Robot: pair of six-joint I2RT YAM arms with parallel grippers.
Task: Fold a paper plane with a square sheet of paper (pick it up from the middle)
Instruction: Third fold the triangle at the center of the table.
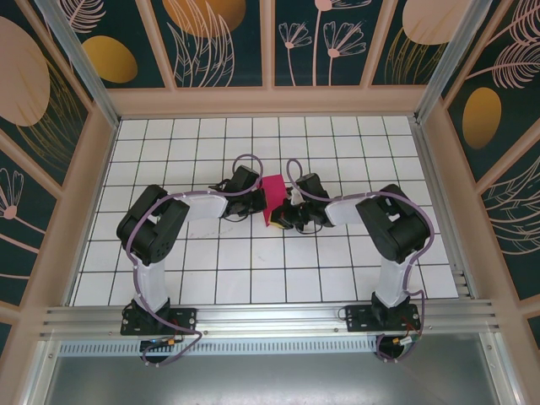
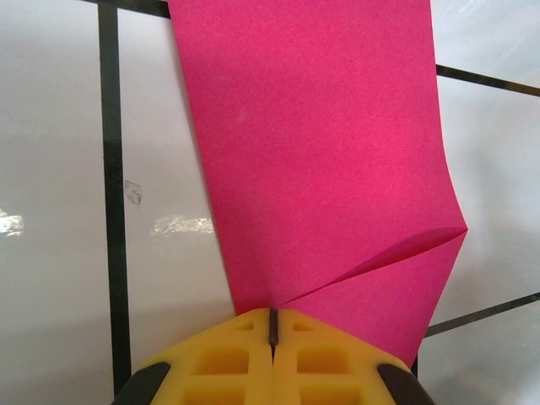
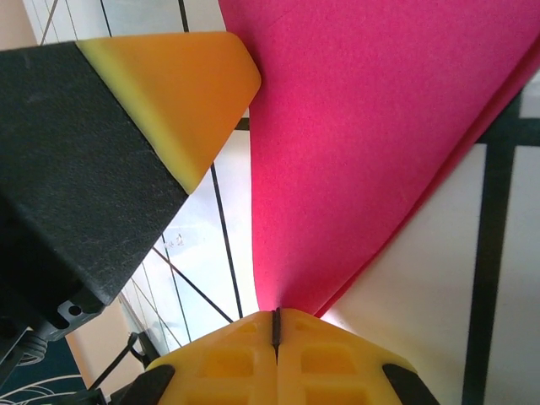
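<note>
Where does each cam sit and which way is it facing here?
Top external: above and behind the arms, looking down at the tiled table; left arm and right arm show, meeting at the square sheet of paper.
Left wrist: on the left arm, looking along the left gripper, shut on the sheet's edge.
Right wrist: on the right arm, looking along the right gripper, also shut on the sheet; the left gripper's pad at upper left.
Shared: both wrist views show the sheet pinched over white tiles.

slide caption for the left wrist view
Left gripper shut on the edge of a creased magenta paper sheet over the white tiled table.
</note>
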